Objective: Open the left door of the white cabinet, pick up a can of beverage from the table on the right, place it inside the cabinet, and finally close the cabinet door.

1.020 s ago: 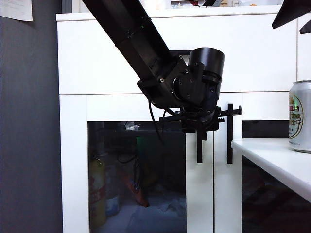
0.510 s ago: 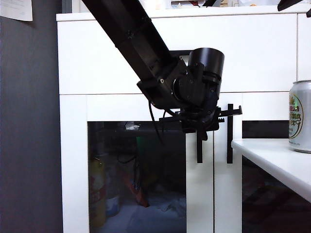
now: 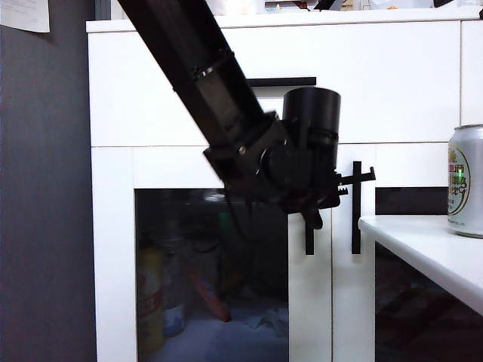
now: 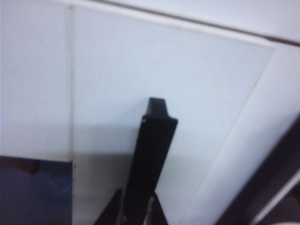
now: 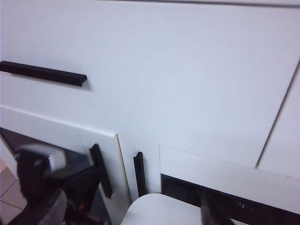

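From the exterior view, the left gripper (image 3: 313, 215) sits at the top of the handle (image 3: 309, 237) of the left door (image 3: 211, 256) of the cabinet (image 3: 151, 90), its jaws closed on the bar, and the door looks barely off its frame if at all. The risk I judge here is a slip: the hold is high on a thin bar, so a pull that runs off the door's arc could drag the jaws off the end or twist the handle. The can (image 3: 466, 181) stands on the worktop (image 3: 423, 245) at the right, well apart from that arm (safe for now, though close to the near edge of view). Behind the dark glass there are a yellowish bottle (image 3: 151, 294) and some other items too dim to name, so the can will need a free spot inside. From the left wrist view, the handle (image 4: 152, 159) runs up between the jaws, which are nearly shut on it, against the white door frame (image 4: 164, 84). From the right wrist view, the right gripper (image 5: 126, 206) hangs in front of the cabinet above the worktop's edge (image 5: 159, 208) with its jaws wide and empty; both door handles and the drawer handle (image 5: 44, 73) show, and the can does not.
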Robot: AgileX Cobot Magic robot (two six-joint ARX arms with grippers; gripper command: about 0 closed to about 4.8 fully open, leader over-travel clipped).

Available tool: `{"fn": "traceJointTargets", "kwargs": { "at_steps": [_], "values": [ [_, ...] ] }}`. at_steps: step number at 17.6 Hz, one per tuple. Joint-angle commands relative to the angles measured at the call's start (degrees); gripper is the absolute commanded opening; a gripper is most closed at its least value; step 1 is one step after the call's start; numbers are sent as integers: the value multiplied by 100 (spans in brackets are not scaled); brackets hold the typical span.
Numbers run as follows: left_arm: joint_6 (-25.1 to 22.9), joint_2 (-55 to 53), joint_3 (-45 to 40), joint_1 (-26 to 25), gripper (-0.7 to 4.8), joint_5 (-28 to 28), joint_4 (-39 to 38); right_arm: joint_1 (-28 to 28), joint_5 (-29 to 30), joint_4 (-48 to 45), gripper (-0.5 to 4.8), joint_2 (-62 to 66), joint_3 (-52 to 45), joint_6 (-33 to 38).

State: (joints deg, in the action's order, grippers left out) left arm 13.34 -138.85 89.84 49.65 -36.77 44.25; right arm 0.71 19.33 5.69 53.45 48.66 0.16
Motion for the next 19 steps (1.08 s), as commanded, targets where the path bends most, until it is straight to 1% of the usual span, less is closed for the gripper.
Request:
{"fn": "traceJointTargets", "kwargs": {
  "at_steps": [1,5,10,15,17,19],
  "values": [
    [168,96,-195,129,-6,92,774,7,26,94,368,-48,24,-17],
    [166,96,-195,168,-6,96,1202,7,28,181,368,-50,24,-20],
    [166,94,-251,291,-6,90,1259,4,28,186,368,-52,24,-17],
    [166,94,-365,356,-6,79,1867,4,28,245,368,-55,24,-20],
    [166,94,-363,358,-6,83,1882,4,31,267,368,-55,24,-20],
    [168,94,-361,358,-6,98,1683,4,31,267,368,-55,24,-17]
  ]
}}
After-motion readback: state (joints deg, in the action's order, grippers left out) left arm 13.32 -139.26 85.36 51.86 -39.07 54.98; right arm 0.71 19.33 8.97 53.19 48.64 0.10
